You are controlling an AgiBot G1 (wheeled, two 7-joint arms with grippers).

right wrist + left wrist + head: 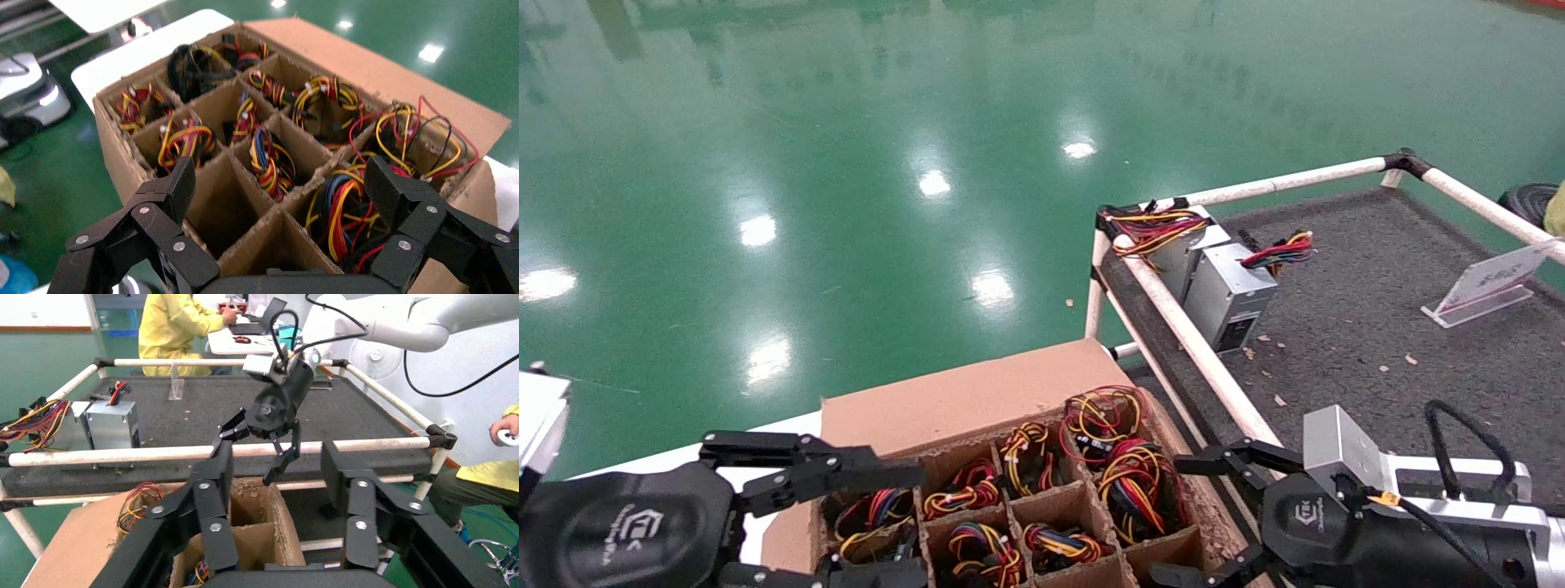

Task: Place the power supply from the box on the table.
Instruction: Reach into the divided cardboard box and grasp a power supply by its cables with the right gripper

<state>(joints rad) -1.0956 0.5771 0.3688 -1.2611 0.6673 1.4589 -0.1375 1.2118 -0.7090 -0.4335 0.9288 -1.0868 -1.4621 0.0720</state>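
The power supply point(1136, 482), a unit sunk in a cell with only its big loose bundle of red, yellow, black and blue wires showing, sits in the large brown cardboard box point(977, 400) along the side nearest the table. The right gripper point(1214, 514), black with its jaws spread wide and holding nothing, hovers just beside that edge of the box; in the right wrist view the bundle point(349, 214) lies below and between the two open fingers point(398, 202), not touched by either. The left gripper point(878, 523) is also spread wide and empty, over the box's opposite side.

The box is split by a cardboard grid into square cells with rough torn rims (most hold a coil of coloured wires, a few look bare). One cell at the far corner holds a looser red and yellow tangle point(1101, 415).

The dark grey rough-textured table point(1377, 327), framed by white pipe rails, carries two silver metal bricks point(1214, 282) with small wire bundles, and a clear tilted sign stand point(1487, 286).
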